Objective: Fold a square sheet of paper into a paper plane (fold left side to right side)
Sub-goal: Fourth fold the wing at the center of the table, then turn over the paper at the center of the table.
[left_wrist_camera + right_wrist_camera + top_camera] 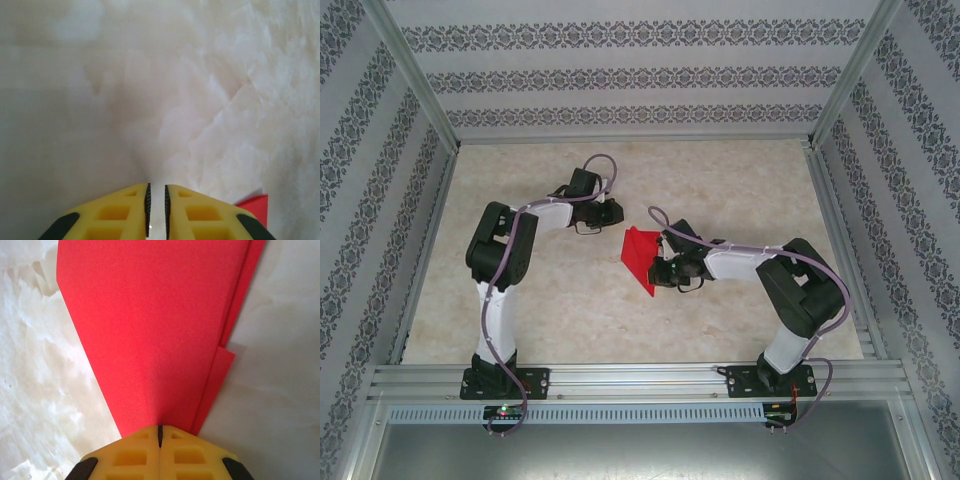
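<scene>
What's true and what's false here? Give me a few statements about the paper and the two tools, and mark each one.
1. The right tool is shut on the paper. True.
2. The paper is blue. False: it is bright red.
3. The left tool grips the paper. False: it holds nothing. The table shows through the slit between its jaws, and a red corner lies off to one side.
4. The paper is folded, with layered edges showing along one side. True.
</scene>
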